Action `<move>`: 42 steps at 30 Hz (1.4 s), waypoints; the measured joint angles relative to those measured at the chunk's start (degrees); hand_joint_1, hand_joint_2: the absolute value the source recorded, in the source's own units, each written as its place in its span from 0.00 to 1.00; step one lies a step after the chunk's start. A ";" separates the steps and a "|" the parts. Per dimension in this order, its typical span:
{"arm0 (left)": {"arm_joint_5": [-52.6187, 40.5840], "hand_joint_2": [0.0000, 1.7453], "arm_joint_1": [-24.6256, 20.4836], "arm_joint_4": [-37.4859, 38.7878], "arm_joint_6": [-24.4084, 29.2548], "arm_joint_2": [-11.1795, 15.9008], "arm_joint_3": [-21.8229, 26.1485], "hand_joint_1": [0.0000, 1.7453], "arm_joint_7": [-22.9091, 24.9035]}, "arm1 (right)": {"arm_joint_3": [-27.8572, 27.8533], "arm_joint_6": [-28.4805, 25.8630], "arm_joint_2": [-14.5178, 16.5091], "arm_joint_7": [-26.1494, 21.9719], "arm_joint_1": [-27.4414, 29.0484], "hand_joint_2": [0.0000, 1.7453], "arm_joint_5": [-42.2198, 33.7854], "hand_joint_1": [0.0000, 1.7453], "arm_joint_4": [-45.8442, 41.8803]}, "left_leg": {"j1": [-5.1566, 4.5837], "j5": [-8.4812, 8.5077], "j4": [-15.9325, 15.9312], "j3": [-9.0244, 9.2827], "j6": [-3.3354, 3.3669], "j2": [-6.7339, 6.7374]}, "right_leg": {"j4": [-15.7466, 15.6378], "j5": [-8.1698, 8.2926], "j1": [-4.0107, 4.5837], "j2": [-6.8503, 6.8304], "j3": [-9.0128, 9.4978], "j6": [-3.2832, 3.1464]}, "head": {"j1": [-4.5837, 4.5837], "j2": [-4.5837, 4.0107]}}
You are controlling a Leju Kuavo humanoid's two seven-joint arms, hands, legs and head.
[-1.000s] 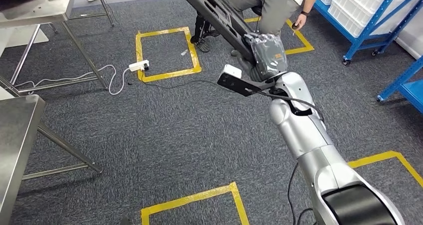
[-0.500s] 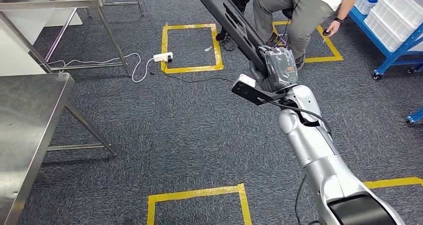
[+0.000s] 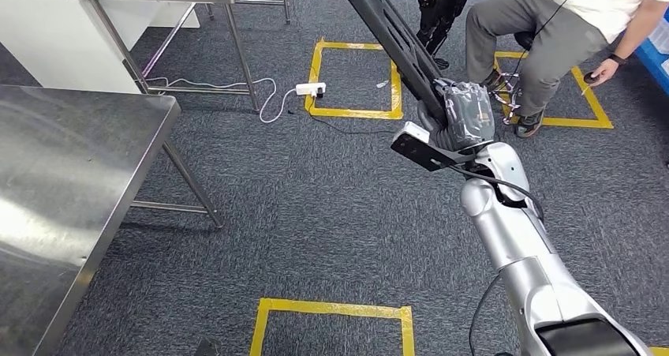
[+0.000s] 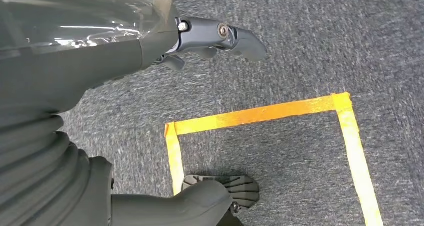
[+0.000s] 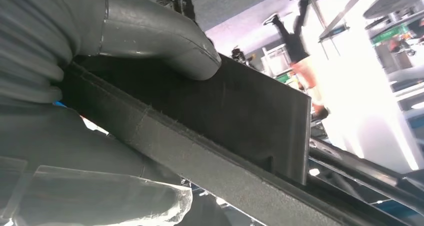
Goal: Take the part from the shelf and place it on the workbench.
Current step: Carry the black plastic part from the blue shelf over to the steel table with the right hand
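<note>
The long dark part (image 3: 392, 34) is off the shelf and up in the air, angled out over the carpeted floor (image 3: 315, 206), with the right hand (image 3: 461, 115) wrapped around its lower end, thumb pressed on the flat face. The left hand (image 4: 210, 35) hangs over the floor, fingers loosely apart, holding nothing. This looks like the carry: the steel bench (image 3: 71, 174) sits well off to the left, so next the part needs bringing over it and lowering flat.

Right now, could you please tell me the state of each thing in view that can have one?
Part: long, dark, held tilted above the floor by the right robot hand.
Right robot hand: grips the part.
Left robot hand: holds nothing, fingers apart, above the carpet.
Workbench: bare steel top where visible.
Power strip: on the carpet, cable attached.
Person: seated.
</note>
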 joint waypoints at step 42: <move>-1.48 1.00 -0.49 0.03 0.44 -0.27 0.02 0.00 0.52 | -0.18 2.16 -3.92 0.76 -3.16 1.00 -0.20 1.00 -0.89 | 0.39 -4.38 10.10 -4.11 -0.76 7.65 | -0.01 1.01 0.94 -6.67 -0.76 -2.24 | -1.21 0.00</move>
